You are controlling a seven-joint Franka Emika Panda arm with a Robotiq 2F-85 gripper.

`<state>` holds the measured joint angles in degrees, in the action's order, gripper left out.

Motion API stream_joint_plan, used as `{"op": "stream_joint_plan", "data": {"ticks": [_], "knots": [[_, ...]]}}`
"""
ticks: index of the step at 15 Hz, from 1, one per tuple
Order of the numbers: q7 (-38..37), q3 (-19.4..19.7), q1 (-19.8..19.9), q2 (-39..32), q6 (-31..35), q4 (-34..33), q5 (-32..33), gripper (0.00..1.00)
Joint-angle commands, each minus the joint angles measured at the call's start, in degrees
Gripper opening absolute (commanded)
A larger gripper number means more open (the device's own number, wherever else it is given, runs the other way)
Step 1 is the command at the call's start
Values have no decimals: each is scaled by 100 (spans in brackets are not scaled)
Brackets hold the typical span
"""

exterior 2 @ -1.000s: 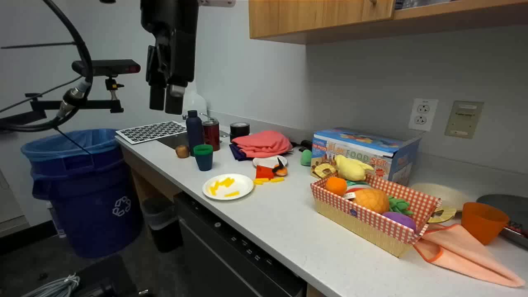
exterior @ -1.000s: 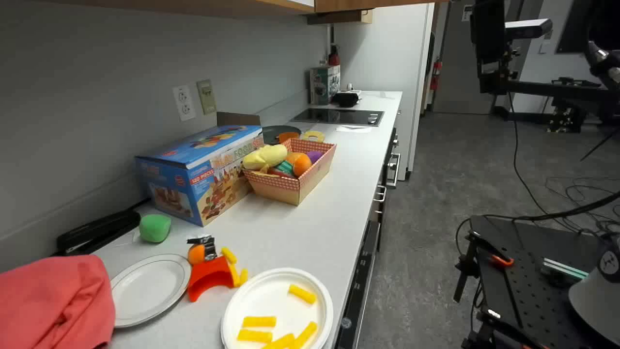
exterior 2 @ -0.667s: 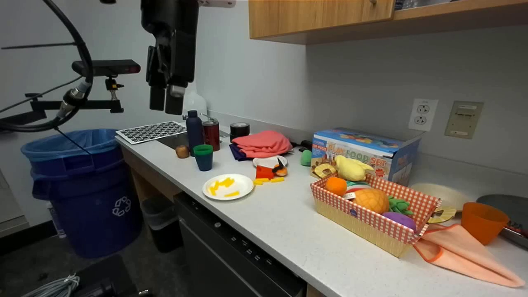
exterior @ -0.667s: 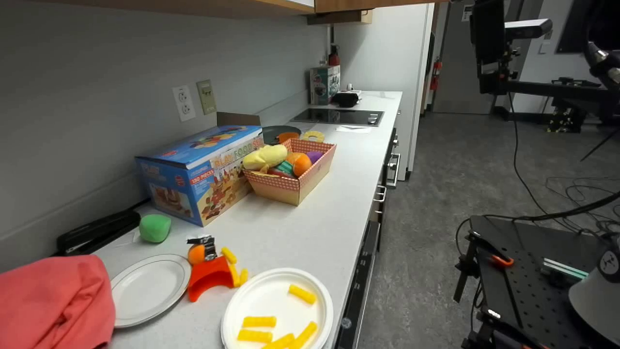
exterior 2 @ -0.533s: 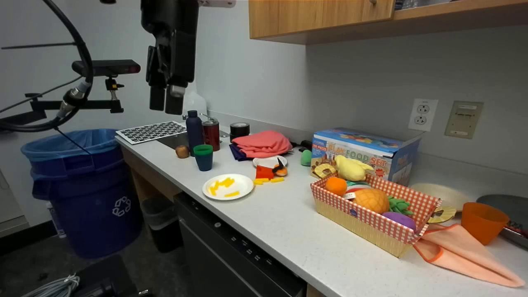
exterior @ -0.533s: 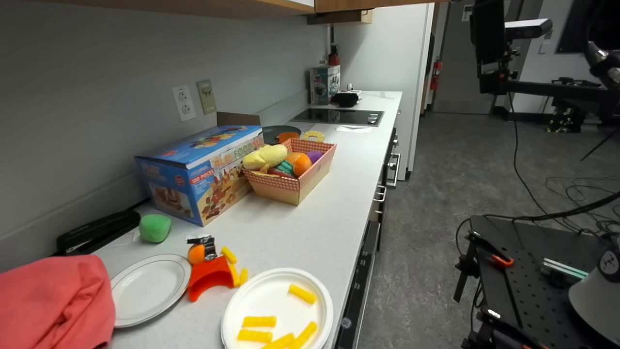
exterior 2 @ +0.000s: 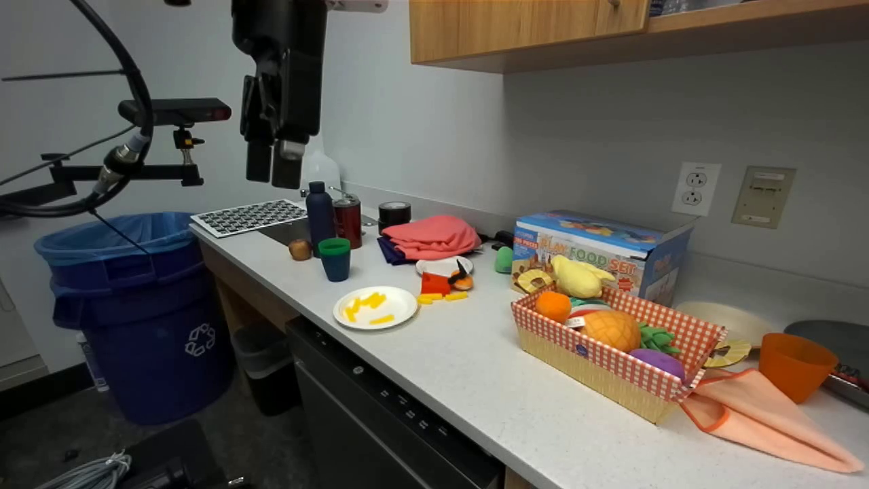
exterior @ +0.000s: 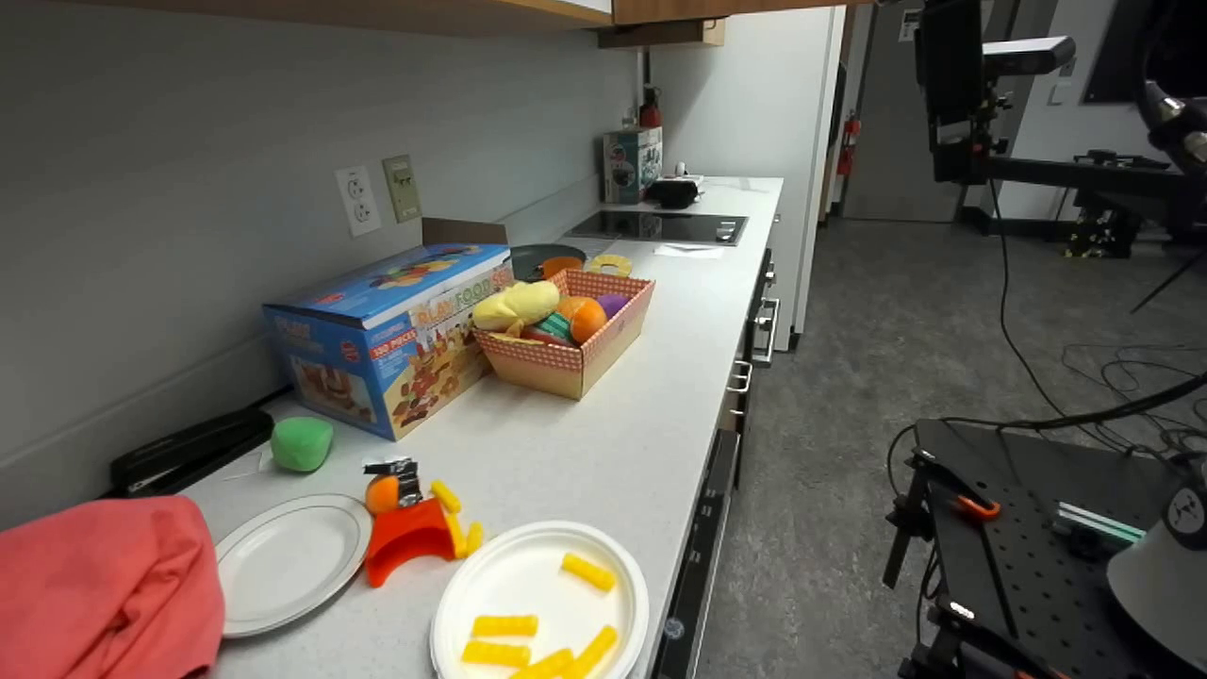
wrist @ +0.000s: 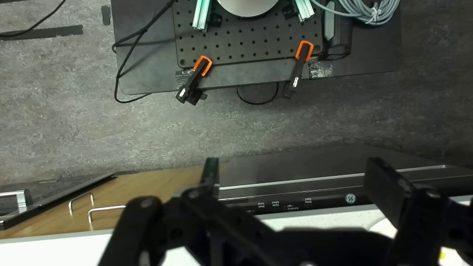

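Observation:
My gripper (exterior 2: 273,164) hangs high in an exterior view, fingers down, holding nothing. In the wrist view my gripper (wrist: 293,173) has its two fingers wide apart, with the black dishwasher front (wrist: 295,181) far below between them. It touches nothing. A white plate (exterior: 552,571) with several yellow sticks (exterior: 504,626) lies near the counter edge; this plate (exterior 2: 346,319) shows in both exterior views, and a part of it in the wrist view (wrist: 384,227). Beside it are a red holder (exterior: 407,538), loose yellow sticks (exterior: 456,533), and an orange piece with a black clip (exterior: 385,494).
A checked basket (exterior 2: 584,370) of toy fruit stands before a blue toy-food box (exterior 2: 597,234). A coral cloth (exterior 2: 434,236), a green-topped cup (exterior 2: 335,259) and a dark bottle (exterior 2: 320,221) are farther along. A wooden cabinet (exterior 2: 529,30) overhangs the counter. A blue bin (exterior 2: 142,326) stands below.

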<state>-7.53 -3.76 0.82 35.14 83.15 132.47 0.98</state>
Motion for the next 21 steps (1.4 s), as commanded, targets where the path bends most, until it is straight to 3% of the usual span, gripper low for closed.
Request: {"op": "stream_joint_plan", "data": {"ticks": [1, 7, 13, 14, 21], "knots": [[-12, 23, -29, -6, -11, -12, 10, 100], [-222, 143, 76, 449, 26, -10, -127, 100], [-1045, 258, 453, 1146, 459, 79, -243, 100], [-763, 241, 358, 822, 250, -53, -106, 100], [-1151, 243, 568, 979, 458, -90, -101, 100]]}}
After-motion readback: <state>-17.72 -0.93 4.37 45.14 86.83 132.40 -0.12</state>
